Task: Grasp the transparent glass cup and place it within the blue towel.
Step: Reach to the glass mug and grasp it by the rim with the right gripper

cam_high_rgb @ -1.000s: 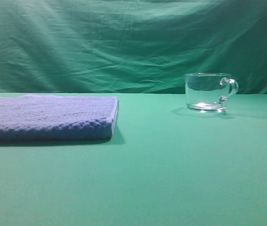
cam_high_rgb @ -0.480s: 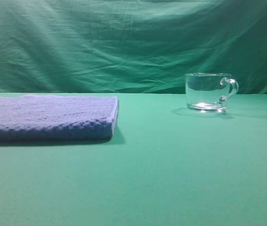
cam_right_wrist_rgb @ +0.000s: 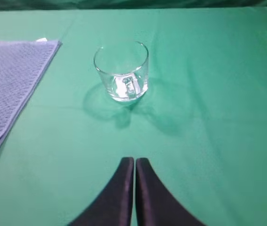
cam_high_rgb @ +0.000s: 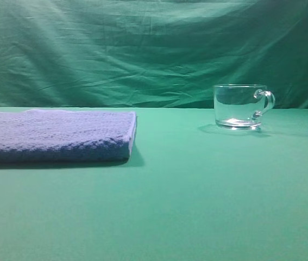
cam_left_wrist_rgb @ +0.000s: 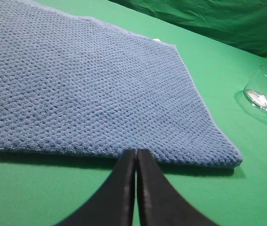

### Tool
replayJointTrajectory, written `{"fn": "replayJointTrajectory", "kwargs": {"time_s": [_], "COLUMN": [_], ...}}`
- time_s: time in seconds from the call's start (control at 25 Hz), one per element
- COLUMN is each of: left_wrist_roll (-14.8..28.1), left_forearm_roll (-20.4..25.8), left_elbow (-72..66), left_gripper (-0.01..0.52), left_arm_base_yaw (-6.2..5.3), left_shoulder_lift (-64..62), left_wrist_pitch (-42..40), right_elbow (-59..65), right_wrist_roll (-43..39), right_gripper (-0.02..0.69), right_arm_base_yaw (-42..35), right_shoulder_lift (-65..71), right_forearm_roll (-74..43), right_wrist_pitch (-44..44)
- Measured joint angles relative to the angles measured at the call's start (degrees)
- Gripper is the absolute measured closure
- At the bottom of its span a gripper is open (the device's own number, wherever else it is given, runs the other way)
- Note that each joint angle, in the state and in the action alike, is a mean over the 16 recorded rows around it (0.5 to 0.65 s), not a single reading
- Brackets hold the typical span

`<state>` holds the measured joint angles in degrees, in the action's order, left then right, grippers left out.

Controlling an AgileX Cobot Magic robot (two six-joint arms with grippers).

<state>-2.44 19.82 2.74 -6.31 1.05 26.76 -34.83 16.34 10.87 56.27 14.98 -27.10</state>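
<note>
Green cloth-covered table [cam_high_rgb: 197, 206], wrinkled green backdrop [cam_high_rgb: 143, 49] behind, left gripper [cam_left_wrist_rgb: 136, 153] and right gripper [cam_right_wrist_rgb: 134, 161] both pressed together holding nothing, transparent glass cup [cam_right_wrist_rgb: 121, 71] upright ahead of the right gripper, blue towel [cam_left_wrist_rgb: 86, 89] flat just ahead of the left gripper, cup well apart from it.

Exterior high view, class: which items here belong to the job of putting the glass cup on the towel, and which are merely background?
Part of the job:
- transparent glass cup, upright on the cloth
- blue towel, folded flat, nothing on it

Merely there:
- green table cloth
- green backdrop
</note>
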Motion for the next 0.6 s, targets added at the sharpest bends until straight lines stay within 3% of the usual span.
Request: {"fn": "replayJointTrajectory", "kwargs": {"time_s": [0.28, 0.6], "left_wrist_roll": [0.0, 0.0], "left_forearm_roll": [0.0, 0.0], "left_elbow": [0.0, 0.0], "left_gripper": [0.514, 0.514], "left_arm_base_yaw": [0.0, 0.0], "left_shoulder_lift": [0.0, 0.0], "left_wrist_pitch": [0.0, 0.0], "right_elbow": [-14.0, -28.2], "right_wrist_roll": [5.6, 8.0], "right_gripper": [0.615, 0.332], "right_arm_base_yaw": [0.0, 0.0], "right_shoulder_lift": [16.8, 33.7], "right_forearm_roll": [0.0, 0.0], "right_wrist_pitch": [-8.3, -14.7]}}
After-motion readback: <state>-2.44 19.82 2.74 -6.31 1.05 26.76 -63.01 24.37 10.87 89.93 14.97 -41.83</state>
